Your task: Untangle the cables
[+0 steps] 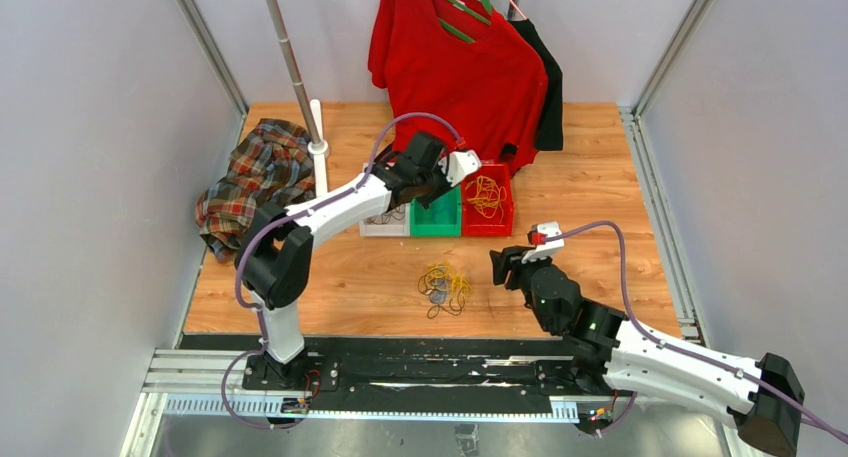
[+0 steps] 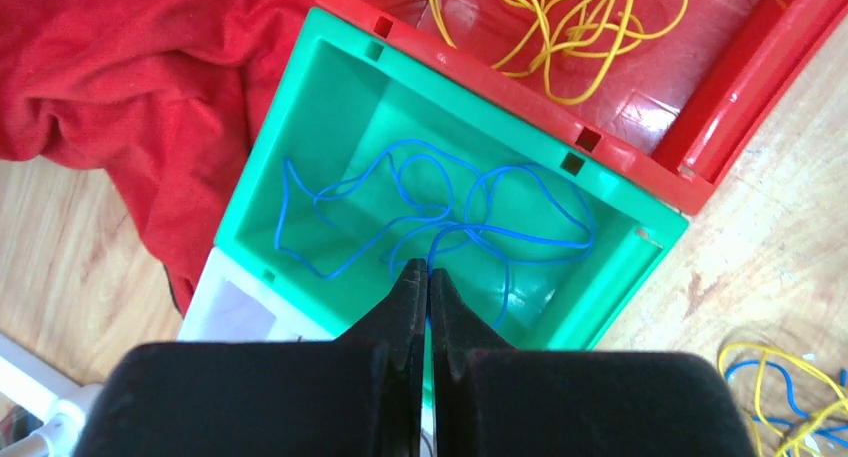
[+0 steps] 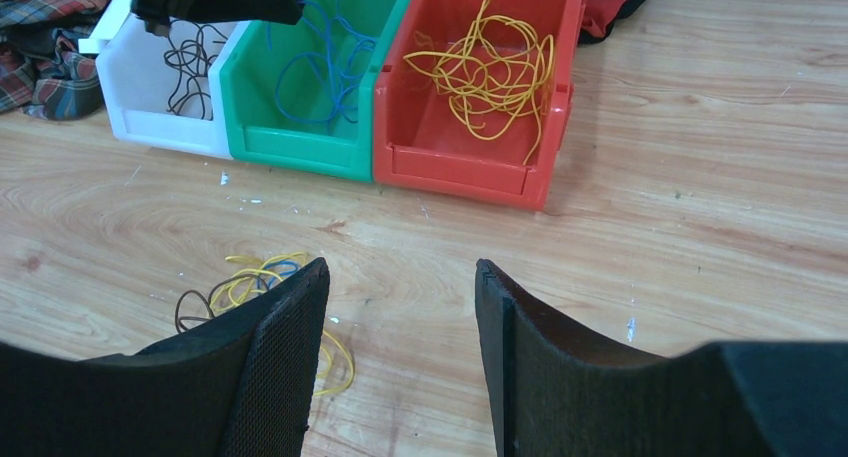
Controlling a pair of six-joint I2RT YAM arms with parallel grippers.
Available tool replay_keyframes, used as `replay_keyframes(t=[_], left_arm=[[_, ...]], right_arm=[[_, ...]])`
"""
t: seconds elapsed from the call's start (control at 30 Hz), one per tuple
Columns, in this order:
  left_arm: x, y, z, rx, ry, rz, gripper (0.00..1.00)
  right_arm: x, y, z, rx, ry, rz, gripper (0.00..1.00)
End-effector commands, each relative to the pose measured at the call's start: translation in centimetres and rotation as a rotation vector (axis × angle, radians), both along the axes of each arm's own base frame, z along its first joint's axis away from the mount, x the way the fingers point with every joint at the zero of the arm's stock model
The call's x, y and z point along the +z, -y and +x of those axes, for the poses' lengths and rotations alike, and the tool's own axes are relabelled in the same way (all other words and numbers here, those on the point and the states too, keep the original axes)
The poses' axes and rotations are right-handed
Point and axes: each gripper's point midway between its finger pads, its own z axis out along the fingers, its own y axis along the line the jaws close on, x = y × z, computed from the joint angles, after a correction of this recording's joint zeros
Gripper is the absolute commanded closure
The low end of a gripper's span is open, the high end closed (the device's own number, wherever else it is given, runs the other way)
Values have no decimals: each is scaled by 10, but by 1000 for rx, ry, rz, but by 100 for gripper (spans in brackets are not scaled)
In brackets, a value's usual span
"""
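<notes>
A small tangle of yellow, blue and dark cables [image 1: 443, 287] [image 3: 245, 282] lies on the wooden table in front of three bins. My left gripper [image 2: 429, 269] [image 1: 432, 189] hangs over the green bin [image 2: 300, 107], shut on a blue cable [image 2: 440, 217] that runs up from the bin floor into its tips. More yellow cables [image 3: 490, 72] lie in the red bin [image 3: 460, 167], and black ones [image 3: 190, 62] in the white bin [image 3: 160, 132]. My right gripper [image 3: 402, 267] [image 1: 500, 265] is open above bare wood, just right of the tangle, with nothing between its fingers.
The three bins stand side by side at mid table. A red shirt [image 1: 455, 67] on a green hanger drapes down behind them, touching the green bin's far side. A plaid shirt [image 1: 255, 177] lies at the left beside a metal pole [image 1: 295, 67].
</notes>
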Motion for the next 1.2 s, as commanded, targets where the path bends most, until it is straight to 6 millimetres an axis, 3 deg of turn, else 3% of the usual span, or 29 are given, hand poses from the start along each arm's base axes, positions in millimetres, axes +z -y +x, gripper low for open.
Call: replay_keyframes(t=[0.0, 0.3, 0.37, 0.43, 0.53, 0.63, 0.73, 0.77, 0.9, 0.97, 1.1, 1.17], left_arm=[[-7, 12, 16, 6, 31, -39, 99], [-36, 15, 25, -6, 11, 9, 99], [-35, 12, 25, -2, 0, 21, 95], [-22, 12, 20, -14, -35, 8, 82], [12, 15, 9, -40, -79, -64, 50], [43, 13, -8, -78, -103, -99, 32], [58, 6, -24, -87, -130, -123, 8], [60, 4, -29, -92, -138, -123, 5], [74, -6, -47, -116, -146, -128, 2], [74, -8, -67, -156, -186, -143, 2], [56, -9, -118, -252, -335, -188, 5], [37, -11, -143, -295, -408, -181, 7]], right_arm=[[18, 1, 5, -21, 23, 19, 44], [21, 4, 5, -26, 22, 10, 44], [23, 6, 5, -29, 23, 11, 44], [25, 7, 4, -31, 26, 14, 44], [26, 7, 4, -30, 27, 11, 44], [26, 7, 5, -29, 26, 8, 44], [28, 6, 5, -26, 27, 11, 45], [29, 5, 5, -22, 28, 12, 45], [31, 5, 5, -18, 31, 9, 45], [31, 5, 5, -16, 32, 7, 45], [29, 4, 5, -15, 26, 1, 45], [27, 4, 5, -18, 21, -1, 45]])
